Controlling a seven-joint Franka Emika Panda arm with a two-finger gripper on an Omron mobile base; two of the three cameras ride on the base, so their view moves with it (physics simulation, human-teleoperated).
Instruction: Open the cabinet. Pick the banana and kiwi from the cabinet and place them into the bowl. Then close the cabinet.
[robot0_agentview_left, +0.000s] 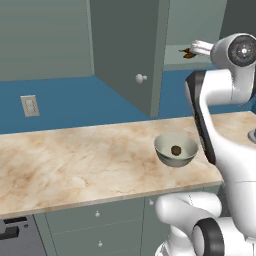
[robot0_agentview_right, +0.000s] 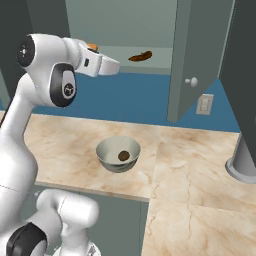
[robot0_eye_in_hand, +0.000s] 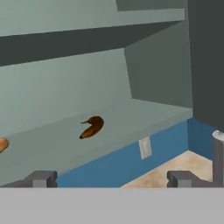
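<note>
A: What is seen nearest, and how far along is the job judged to be?

B: Closest in, the gripper (robot0_eye_in_hand: 111, 178) is seen with its two dark tips spread wide and nothing held between them. On the marble counter (robot0_agentview_left: 75, 160) the bowl (robot0_agentview_left: 175, 150) is set near the front edge, and the kiwi (robot0_agentview_left: 176, 150) is already lodged inside it. So half of the fruit can be counted as delivered.

A: And the other half?

B: The banana (robot0_eye_in_hand: 92, 127) is found lying on the pale shelf inside the cabinet (robot0_agentview_left: 127, 50), at about eleven o'clock from the gripper in the hand view and well apart from the tips. It is not yet touched. An orange object (robot0_eye_in_hand: 2, 144) is cut off at the nine o'clock edge of that view; what it is cannot be told.

A: What is left, then?

B: The banana is judged to need reaching, pinching and carrying down to the bowl. After that the cabinet, whose doors are swung open with a round white knob (robot0_agentview_left: 140, 78) showing, has to be shut.

A: And the room behind?

B: A blue wall (robot0_agentview_left: 60, 105) is seen behind the counter, with a pale outlet plate (robot0_agentview_left: 30, 105) at nine o'clock in the left base view. Grey-green drawer fronts (robot0_agentview_left: 95, 225) are fitted below the counter.
</note>
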